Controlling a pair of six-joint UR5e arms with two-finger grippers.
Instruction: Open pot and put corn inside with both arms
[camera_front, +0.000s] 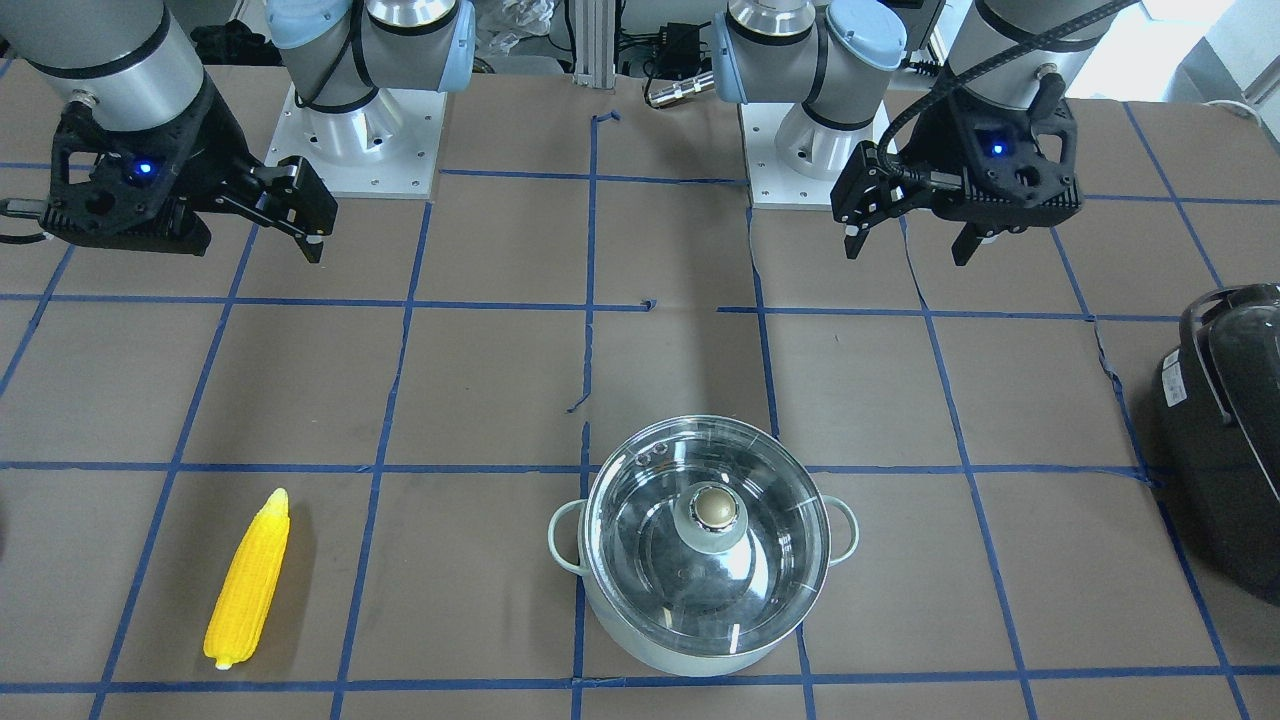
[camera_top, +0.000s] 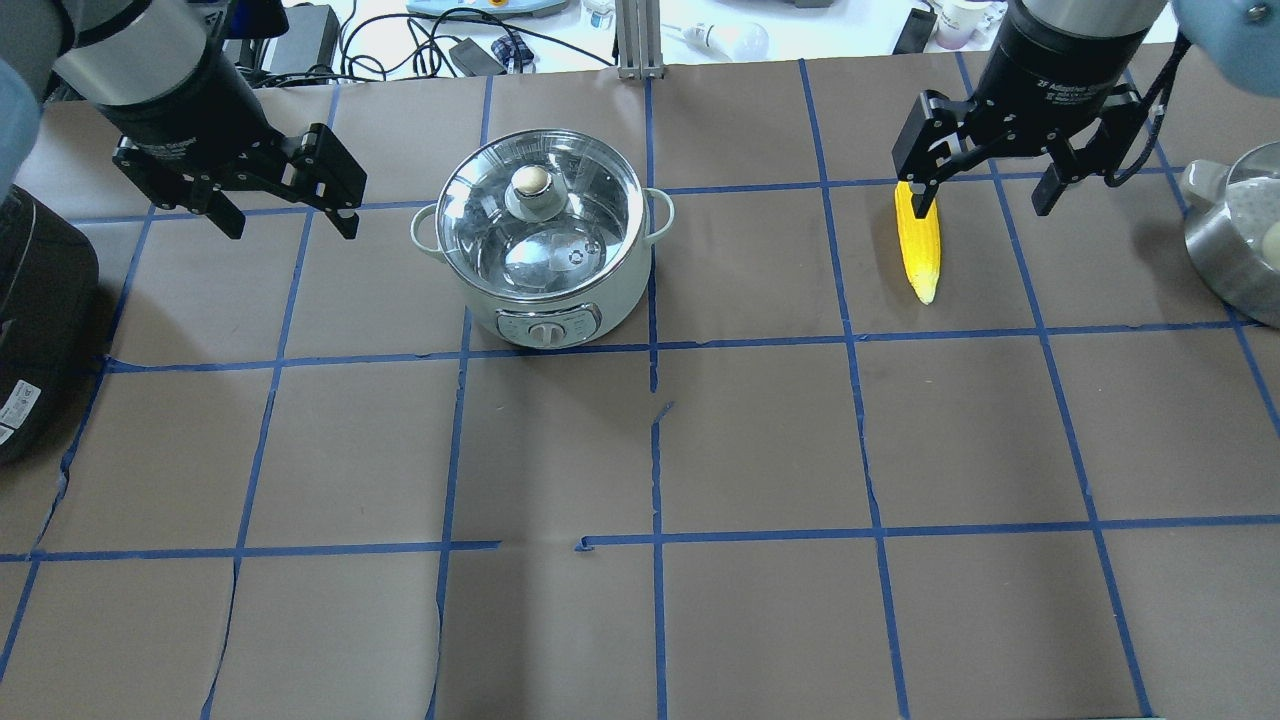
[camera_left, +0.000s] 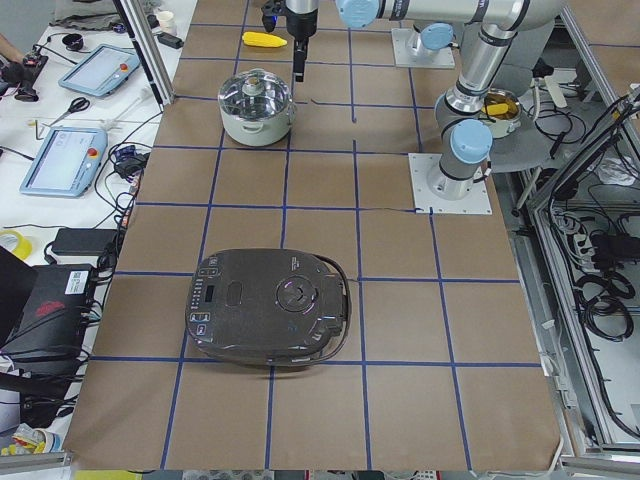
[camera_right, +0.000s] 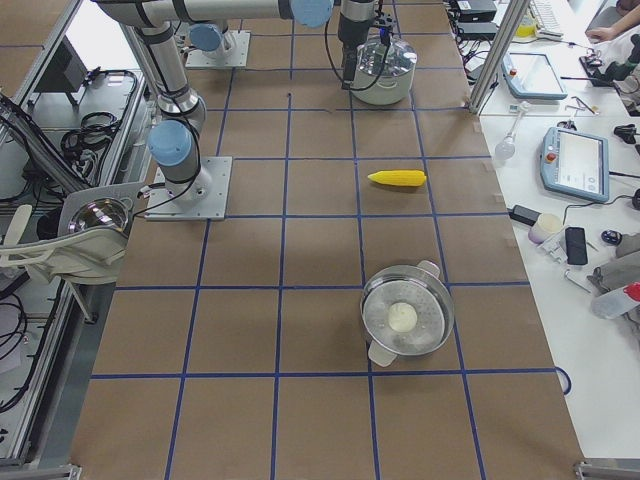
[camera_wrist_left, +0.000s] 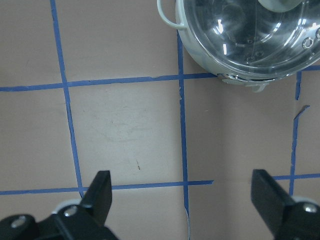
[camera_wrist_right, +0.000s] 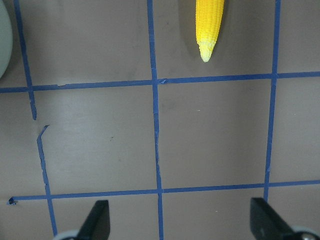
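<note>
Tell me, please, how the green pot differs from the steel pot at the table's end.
The green pot wears a glass lid; the steel pot is uncovered. The green pot looks empty through the lid; the steel pot holds a white round thing. The green pot has a pale green wall with a dial; the steel pot is bare metal. Both are round, upright and have side handles.

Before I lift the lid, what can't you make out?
Overhead: the corn's blunt end, behind a finger of the right gripper.
Right wrist: the corn's blunt end, cut by the top edge.
Left wrist: the pot's lid knob, mostly cut by the top edge.
Front-facing: the black appliance, cut by the right edge.
</note>
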